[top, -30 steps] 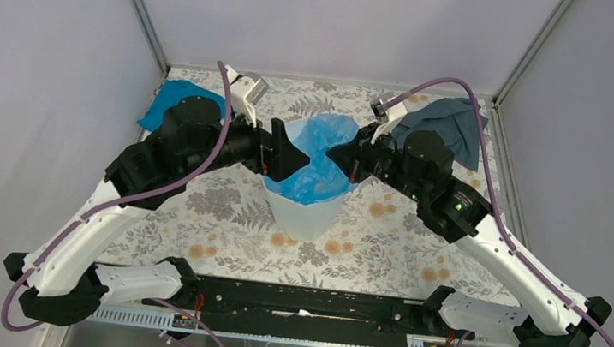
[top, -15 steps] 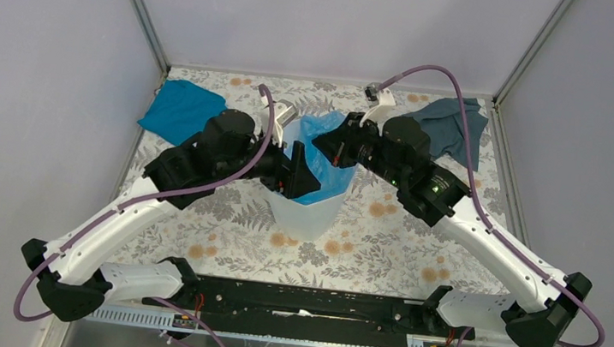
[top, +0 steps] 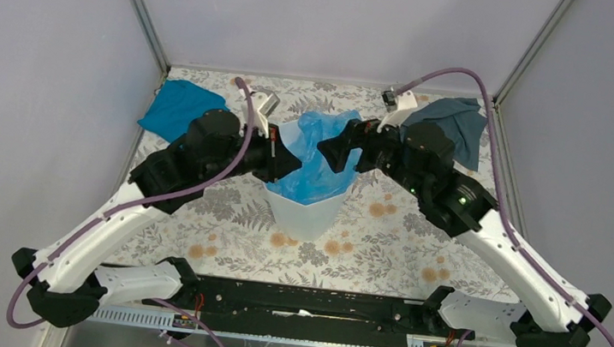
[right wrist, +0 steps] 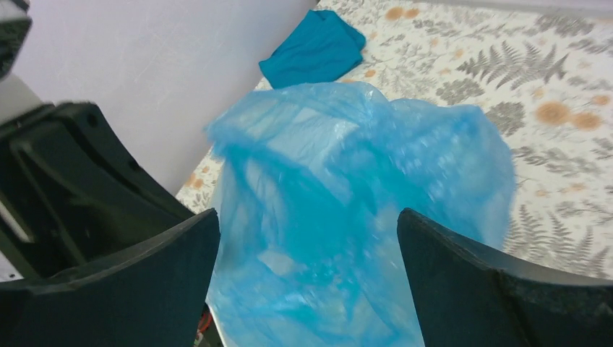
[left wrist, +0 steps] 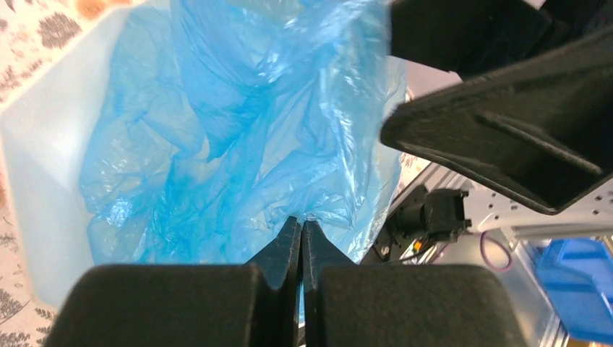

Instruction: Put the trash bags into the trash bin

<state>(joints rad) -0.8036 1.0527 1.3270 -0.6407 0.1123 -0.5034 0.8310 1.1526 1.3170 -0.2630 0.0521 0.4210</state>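
From above, your left gripper point(top: 290, 161) and right gripper point(top: 329, 153) flank the trash bag point(top: 312, 170), which sits bunched inside the trash bin point(top: 303, 216). Left wrist: your fingers are pinched on its film at their tips. Right wrist: your fingers are spread, with the bag just ahead between them.

Light was bright, even and diffuse, leaving only faint soft shadows on the patterned surface point(top: 381, 250) in the sharp top view. In the left wrist view white glare glinted along the crinkled trash bag point(left wrist: 238, 130), and the left gripper point(left wrist: 301, 235) read near-black and soft-edged. The right wrist view showed the bag smeared and the right gripper point(right wrist: 307, 224) dark, out of focus.
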